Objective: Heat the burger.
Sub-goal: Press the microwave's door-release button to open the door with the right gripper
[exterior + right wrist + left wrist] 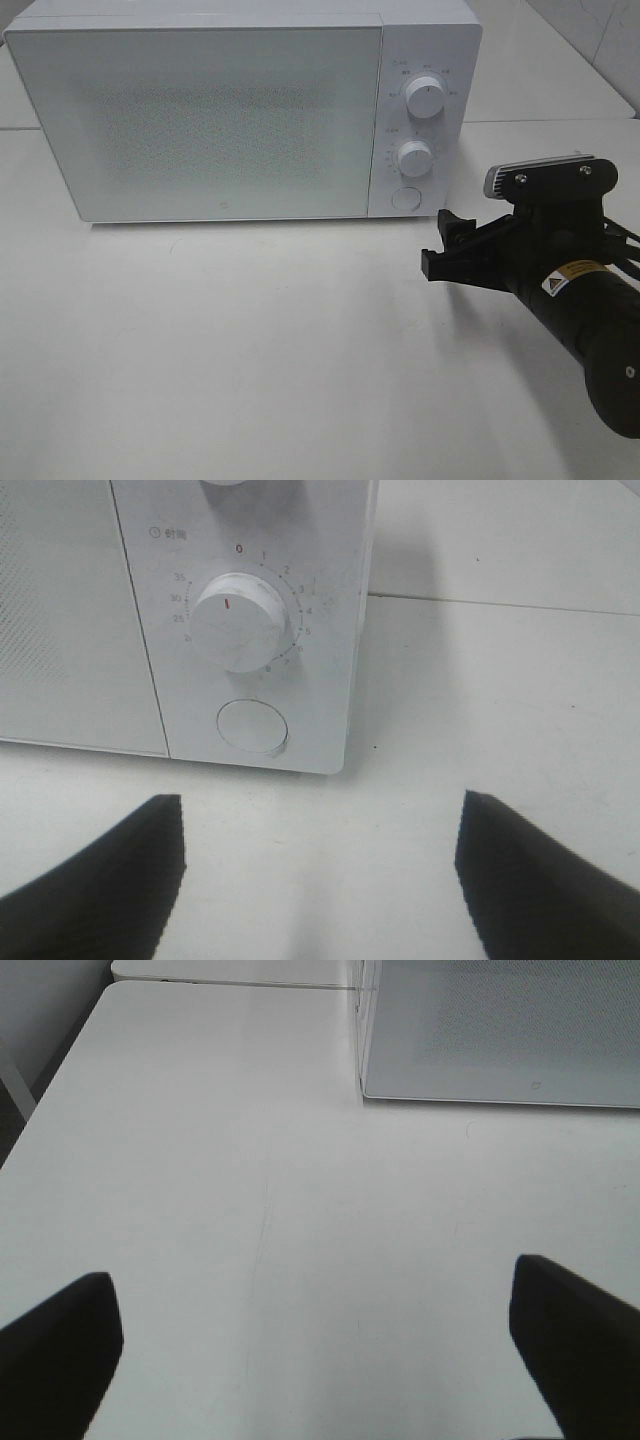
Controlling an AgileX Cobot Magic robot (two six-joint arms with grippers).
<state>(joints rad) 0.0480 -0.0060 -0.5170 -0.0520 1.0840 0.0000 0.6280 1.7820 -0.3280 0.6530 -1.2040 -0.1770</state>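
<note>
The burger is out of view in all three views. A white microwave (220, 110) stands at the back of the table with its door shut. My right gripper (440, 245) hovers open and empty just in front of the microwave's control panel, at its lower right corner. In the right wrist view the right gripper (322, 810) faces the timer knob (238, 620) and the round button (252, 726) below it. My left gripper (312, 1275) shows only in the left wrist view, open and empty above bare table, near the microwave's front left corner (362, 1085).
The white table (250, 350) spreads in front of the microwave. The panel carries an upper knob (425, 97), a lower knob (415, 157) and a round button (405, 197). The table's left edge (45, 1090) drops off beside the left arm.
</note>
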